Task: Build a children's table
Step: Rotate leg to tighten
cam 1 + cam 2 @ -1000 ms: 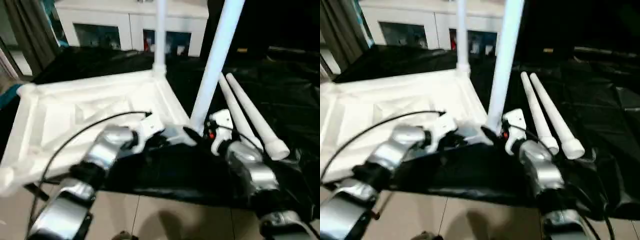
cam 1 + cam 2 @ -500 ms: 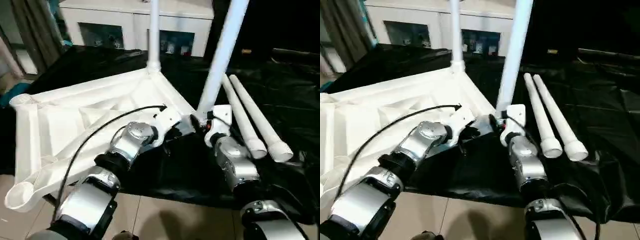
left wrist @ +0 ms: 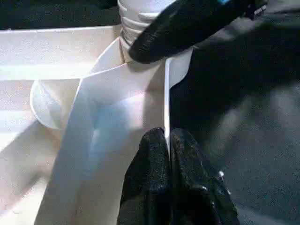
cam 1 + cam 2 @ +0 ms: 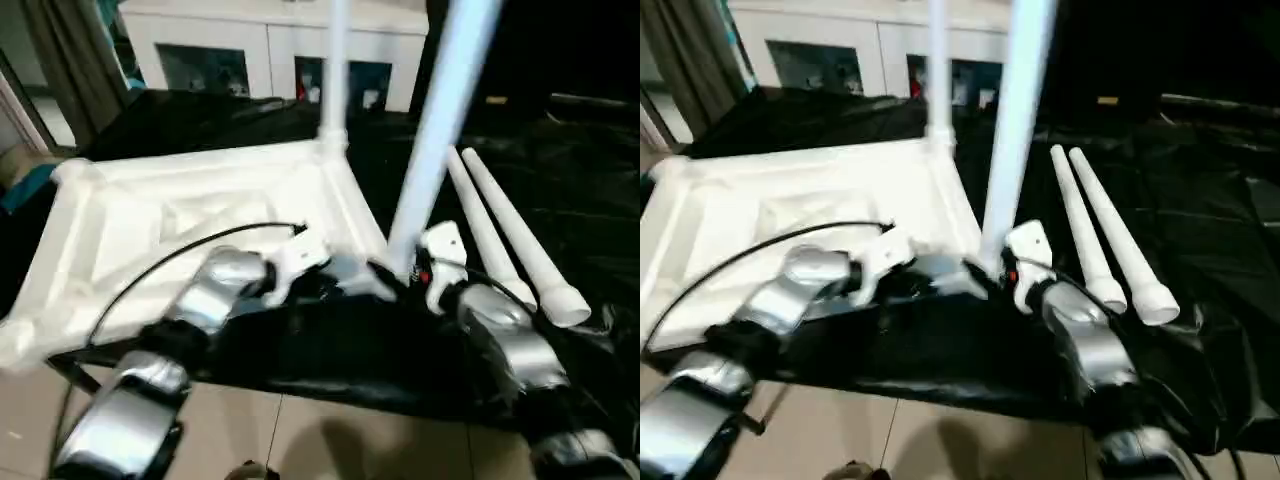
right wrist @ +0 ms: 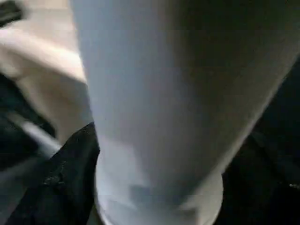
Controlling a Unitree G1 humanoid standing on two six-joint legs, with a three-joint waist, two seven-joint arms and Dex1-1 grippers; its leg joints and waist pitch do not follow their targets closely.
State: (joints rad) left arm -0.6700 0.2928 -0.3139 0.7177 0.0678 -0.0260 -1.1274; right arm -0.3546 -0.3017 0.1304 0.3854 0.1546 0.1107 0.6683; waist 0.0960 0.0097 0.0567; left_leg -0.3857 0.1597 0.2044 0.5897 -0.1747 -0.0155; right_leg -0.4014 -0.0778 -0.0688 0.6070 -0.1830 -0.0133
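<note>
Nearest to the robot, the left gripper (image 3: 168,140) pinches the thin side wall of the table top (image 4: 190,215) at its near right corner; its two black fingers are pressed together on the white plastic. I think this hold is there to keep the top steady while a leg goes in.

Just beside it, the right gripper (image 4: 392,272) is closed around the thick lower end of the leg (image 4: 440,120), close to the corner socket. The leg stands nearly upright and leans a little, so I judge it is being seated or turned into the socket, not yet surely fixed.

The table top lies upside down on a black sheet (image 4: 560,180), and its ribbed underside faces up. It is all white plastic, with round sockets at the corners.

At the far corner a second leg (image 4: 335,75) already stands upright in its socket. Two more legs (image 4: 510,235) lie side by side on the sheet to the right, well apart from the grippers. Behind everything stands a white cabinet (image 4: 250,45) with glass doors.
</note>
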